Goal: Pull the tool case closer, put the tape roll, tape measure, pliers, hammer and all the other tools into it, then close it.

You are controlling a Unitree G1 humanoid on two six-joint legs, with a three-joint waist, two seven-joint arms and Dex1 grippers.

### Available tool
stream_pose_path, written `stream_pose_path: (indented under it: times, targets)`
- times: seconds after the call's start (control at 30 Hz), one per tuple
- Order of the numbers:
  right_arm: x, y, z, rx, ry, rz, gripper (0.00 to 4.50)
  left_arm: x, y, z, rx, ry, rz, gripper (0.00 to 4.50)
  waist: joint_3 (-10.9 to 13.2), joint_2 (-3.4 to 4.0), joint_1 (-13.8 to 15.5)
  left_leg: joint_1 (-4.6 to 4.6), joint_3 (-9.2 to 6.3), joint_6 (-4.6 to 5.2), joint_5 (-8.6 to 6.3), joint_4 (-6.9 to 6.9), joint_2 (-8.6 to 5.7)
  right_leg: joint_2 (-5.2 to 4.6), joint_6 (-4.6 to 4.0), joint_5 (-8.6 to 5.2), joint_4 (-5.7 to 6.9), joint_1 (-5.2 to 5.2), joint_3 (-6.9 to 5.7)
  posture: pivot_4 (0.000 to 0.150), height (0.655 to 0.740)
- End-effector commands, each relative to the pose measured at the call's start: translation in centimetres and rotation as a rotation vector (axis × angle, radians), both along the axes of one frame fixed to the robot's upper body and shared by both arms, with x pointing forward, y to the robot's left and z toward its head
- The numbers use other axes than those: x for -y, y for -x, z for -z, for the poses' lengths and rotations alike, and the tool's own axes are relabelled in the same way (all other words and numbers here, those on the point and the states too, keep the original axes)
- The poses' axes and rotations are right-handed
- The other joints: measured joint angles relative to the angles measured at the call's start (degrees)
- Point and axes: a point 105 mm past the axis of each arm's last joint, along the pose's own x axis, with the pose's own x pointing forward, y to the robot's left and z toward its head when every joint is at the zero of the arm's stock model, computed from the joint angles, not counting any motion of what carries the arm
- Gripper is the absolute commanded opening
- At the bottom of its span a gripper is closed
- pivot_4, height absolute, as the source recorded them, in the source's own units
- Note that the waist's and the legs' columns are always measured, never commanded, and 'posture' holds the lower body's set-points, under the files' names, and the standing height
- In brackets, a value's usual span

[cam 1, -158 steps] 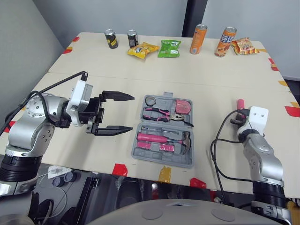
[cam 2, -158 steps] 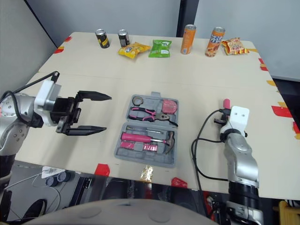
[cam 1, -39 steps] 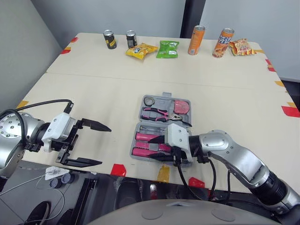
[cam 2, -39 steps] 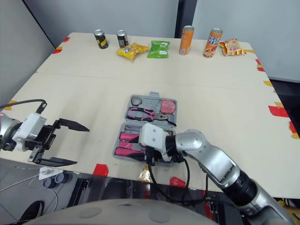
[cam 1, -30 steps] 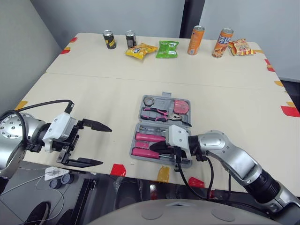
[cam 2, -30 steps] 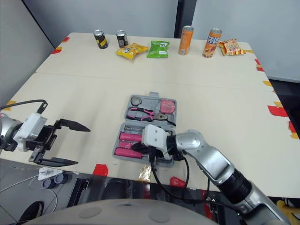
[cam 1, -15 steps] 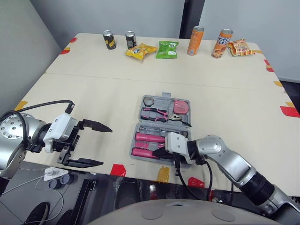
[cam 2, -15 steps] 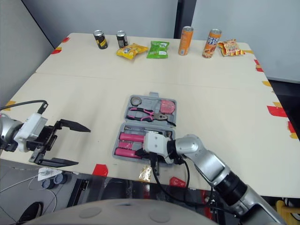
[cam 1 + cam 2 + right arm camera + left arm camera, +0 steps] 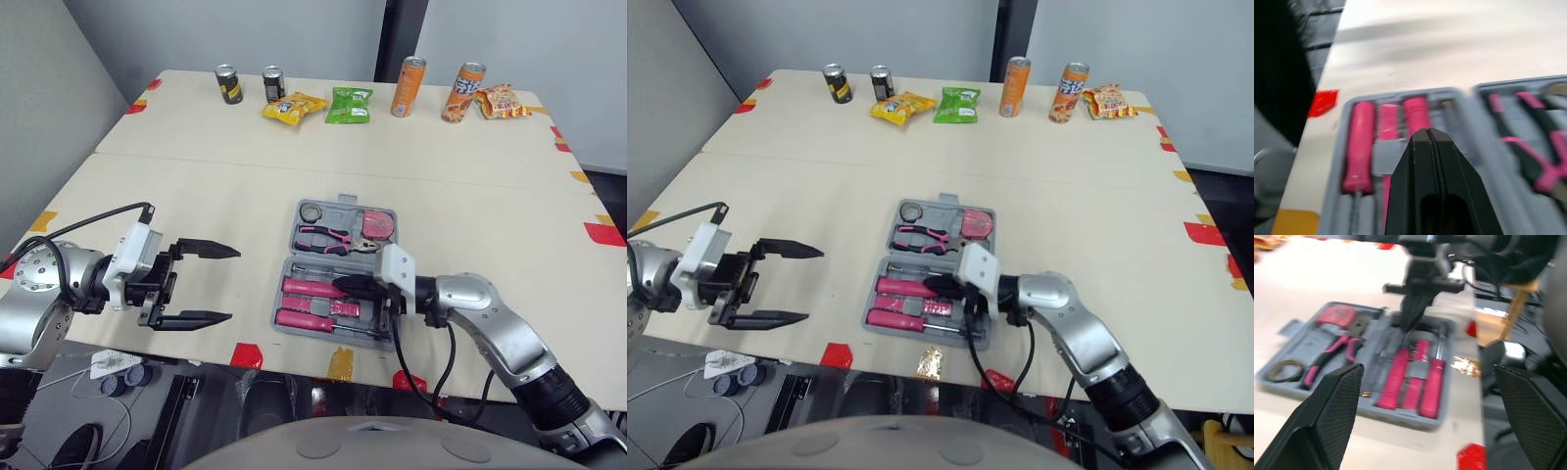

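Observation:
The grey tool case lies open near the table's front edge. Its far half holds the tape roll, pink pliers and tape measure. Its near half holds pink-handled tools. My right gripper is shut, with nothing in it, and its tips are low over the near half's pink handles. The wrist view shows its fingers pressed together. My left gripper is wide open, hovering left of the case and pointing at it. Its wrist view looks across at the case.
Along the table's far edge stand two black cans, a yellow bag, a green bag, two orange cans and another snack bag. Red and yellow tape marks line the table's edges.
My right gripper has swung from the case's front rim to over its near half, with the wrist now further right. My left gripper has moved slightly up and toward the case.

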Motion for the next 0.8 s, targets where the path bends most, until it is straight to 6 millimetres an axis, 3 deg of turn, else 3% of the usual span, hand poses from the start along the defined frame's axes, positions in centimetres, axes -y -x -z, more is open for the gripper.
stream_pose_path:
  times: [0.03,0.1,0.2,0.37,0.57,0.67,0.8]
  targets:
    - [3.1,-0.5,-1.9,0.049,-0.074,0.109,0.01,-1.4,-1.6,-0.5,0.007,0.077,-0.165,4.5,0.0,-0.01,0.1,-0.01,0.0,0.0,0.0,0.0,0.0,-0.01,0.0,0.0,-0.01,0.0,-0.01,0.15,0.74]
    - [4.7,-0.7,-1.8,0.058,-0.075,0.166,0.01,-2.1,-2.2,-0.1,0.001,0.103,-0.235,4.5,0.0,-0.03,0.1,-0.01,0.0,0.0,0.0,0.0,-0.02,-0.03,0.0,0.0,-0.03,0.0,-0.01,0.15,0.74]
    - [9.9,-1.1,-1.3,0.054,-0.098,0.375,0.01,-4.2,-3.1,1.2,-0.019,0.134,-0.399,4.5,0.0,-0.03,0.1,0.0,0.0,0.01,-0.01,-0.01,0.0,-0.01,0.0,0.0,-0.05,0.02,0.0,0.15,0.74]
    - [16.0,-0.5,-0.3,0.06,-0.088,0.603,0.01,-7.5,-3.7,3.0,-0.033,0.157,-0.592,4.5,0.0,-0.05,0.0,0.01,-0.02,0.03,-0.02,-0.02,-0.01,-0.03,0.0,0.0,-0.35,0.08,-0.02,0.15,0.74]
    - [18.6,0.5,1.1,0.042,-0.036,0.671,0.01,-8.7,-4.1,5.7,-0.032,0.066,-0.656,4.5,0.0,-0.05,-0.4,0.09,-0.13,0.06,-0.02,-0.02,0.01,-0.03,-0.03,-0.02,-0.44,0.26,-0.15,0.15,0.74]
    - [19.1,0.4,0.9,0.017,-0.085,0.683,0.01,-9.3,-4.9,5.8,-0.026,0.085,-0.696,4.5,0.0,-0.05,-0.6,0.08,-0.17,0.14,-0.01,-0.02,-0.01,-0.06,-0.03,-0.02,-0.45,0.3,-0.19,0.15,0.74]
    - [22.2,-0.1,0.5,0.061,-0.12,0.836,1.16,-10.7,-5.3,5.9,-0.057,0.144,-0.768,4.5,0.0,-0.05,-0.9,0.07,-0.21,0.16,-0.01,0.0,-0.01,-0.07,-0.06,-0.03,-0.43,0.31,-0.23,0.15,0.74]
